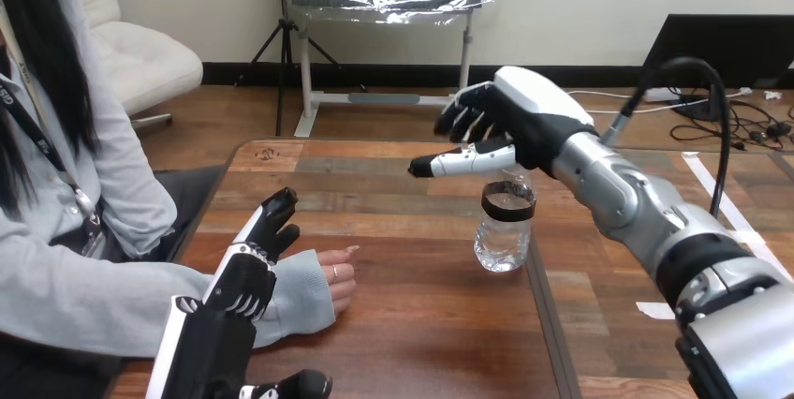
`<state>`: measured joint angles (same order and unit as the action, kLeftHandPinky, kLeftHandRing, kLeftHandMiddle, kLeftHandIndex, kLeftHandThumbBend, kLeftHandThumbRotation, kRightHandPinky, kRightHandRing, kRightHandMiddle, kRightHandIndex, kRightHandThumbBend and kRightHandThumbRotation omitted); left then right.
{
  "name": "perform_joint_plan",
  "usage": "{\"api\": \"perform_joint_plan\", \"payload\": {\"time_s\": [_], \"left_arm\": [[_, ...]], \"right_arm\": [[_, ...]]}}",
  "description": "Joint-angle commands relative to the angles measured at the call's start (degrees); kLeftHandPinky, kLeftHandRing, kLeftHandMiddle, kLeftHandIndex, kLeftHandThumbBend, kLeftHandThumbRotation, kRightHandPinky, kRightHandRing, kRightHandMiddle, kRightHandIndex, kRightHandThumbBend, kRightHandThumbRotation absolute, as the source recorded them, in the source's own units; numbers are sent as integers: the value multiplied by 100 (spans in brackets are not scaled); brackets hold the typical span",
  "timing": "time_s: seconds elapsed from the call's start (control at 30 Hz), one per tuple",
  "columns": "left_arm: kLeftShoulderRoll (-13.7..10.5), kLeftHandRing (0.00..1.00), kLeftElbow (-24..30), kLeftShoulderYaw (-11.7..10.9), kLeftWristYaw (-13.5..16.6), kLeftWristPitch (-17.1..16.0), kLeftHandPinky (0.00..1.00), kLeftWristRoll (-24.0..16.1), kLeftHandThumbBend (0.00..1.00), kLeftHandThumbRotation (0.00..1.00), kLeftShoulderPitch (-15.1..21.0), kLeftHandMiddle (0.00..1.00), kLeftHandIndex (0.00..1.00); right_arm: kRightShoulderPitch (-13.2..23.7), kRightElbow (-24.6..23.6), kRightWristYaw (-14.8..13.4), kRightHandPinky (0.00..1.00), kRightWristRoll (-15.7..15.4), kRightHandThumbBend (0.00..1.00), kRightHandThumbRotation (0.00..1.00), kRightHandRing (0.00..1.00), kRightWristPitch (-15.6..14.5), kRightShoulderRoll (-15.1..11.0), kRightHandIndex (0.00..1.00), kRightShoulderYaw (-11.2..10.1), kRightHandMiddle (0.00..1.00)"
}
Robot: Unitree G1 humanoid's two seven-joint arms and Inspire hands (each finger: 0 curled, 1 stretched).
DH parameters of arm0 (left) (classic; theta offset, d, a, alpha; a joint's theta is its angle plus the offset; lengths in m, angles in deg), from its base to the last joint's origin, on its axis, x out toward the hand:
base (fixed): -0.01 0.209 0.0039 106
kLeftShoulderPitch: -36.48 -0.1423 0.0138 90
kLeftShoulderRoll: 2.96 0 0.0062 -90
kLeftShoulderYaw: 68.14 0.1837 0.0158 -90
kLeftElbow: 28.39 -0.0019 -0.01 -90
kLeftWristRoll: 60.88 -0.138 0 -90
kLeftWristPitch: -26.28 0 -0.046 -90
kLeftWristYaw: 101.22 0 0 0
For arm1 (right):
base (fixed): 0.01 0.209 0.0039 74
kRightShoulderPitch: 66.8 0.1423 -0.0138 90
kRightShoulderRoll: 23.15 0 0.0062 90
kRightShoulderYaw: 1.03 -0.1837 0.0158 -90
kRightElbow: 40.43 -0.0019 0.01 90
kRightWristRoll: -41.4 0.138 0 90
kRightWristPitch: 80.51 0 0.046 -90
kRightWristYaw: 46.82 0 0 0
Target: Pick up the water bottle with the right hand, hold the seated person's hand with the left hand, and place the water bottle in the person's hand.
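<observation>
**A:** How does the right hand stand?

**B:** The right hand (pixel 529 118) hangs just above the water bottle (pixel 504 230). Its fingers are spread apart and loosely bent, and the thumb reaches straight toward the view's left, across the bottle's top. It grasps nothing. I cannot tell whether the thumb touches the cap.

**A:** And the bottle itself?

**B:** It stands upright on the wooden table (pixel 421 333). It is clear, with a dark band round its neck. The silver right forearm runs off from it toward the view's lower right.

**A:** What about the left hand?

**B:** The left hand (pixel 245 282) is well to the left of the bottle and nearer the robot. It lies over the person's pale sleeve (pixel 304 301) at the wrist. Its fingers are stretched out and apart, pointing away from the robot, and are not wrapped round anything. I cannot tell whether it touches the sleeve.

**A:** And the person's hand?

**B:** The person's hand (pixel 339 279) rests on the table between the left hand and the bottle. Its fingers are curled in, and it is well apart from the bottle.
</observation>
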<state>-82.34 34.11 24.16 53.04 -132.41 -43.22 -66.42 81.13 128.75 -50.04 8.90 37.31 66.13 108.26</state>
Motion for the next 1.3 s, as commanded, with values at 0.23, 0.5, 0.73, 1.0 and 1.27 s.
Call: {"api": "perform_joint_plan", "payload": {"time_s": [0.23,0.5,0.73,1.0,1.27], "left_arm": [[26,96,155,31,-17,1,94,95,100,61,215,95,91],[-56,96,191,16,-88,-19,93,162,100,60,182,95,91],[-103,96,231,20,-150,-5,93,266,100,60,168,95,91],[-144,96,334,10,-187,81,93,321,100,59,111,95,91],[-154,97,413,7,-200,147,93,325,100,58,82,95,91]], "right_arm": [[-203,-175,68,75,809,100,50,76,163,-109,79,-700,74],[-324,-192,179,80,1162,100,48,79,156,-78,81,-978,76],[-410,-204,226,79,1266,100,48,81,148,-81,84,-1119,78],[-508,-223,181,78,1369,100,47,82,198,-61,84,-1244,79],[-585,-227,292,77,1533,100,46,82,170,-22,85,-1407,80]]}}
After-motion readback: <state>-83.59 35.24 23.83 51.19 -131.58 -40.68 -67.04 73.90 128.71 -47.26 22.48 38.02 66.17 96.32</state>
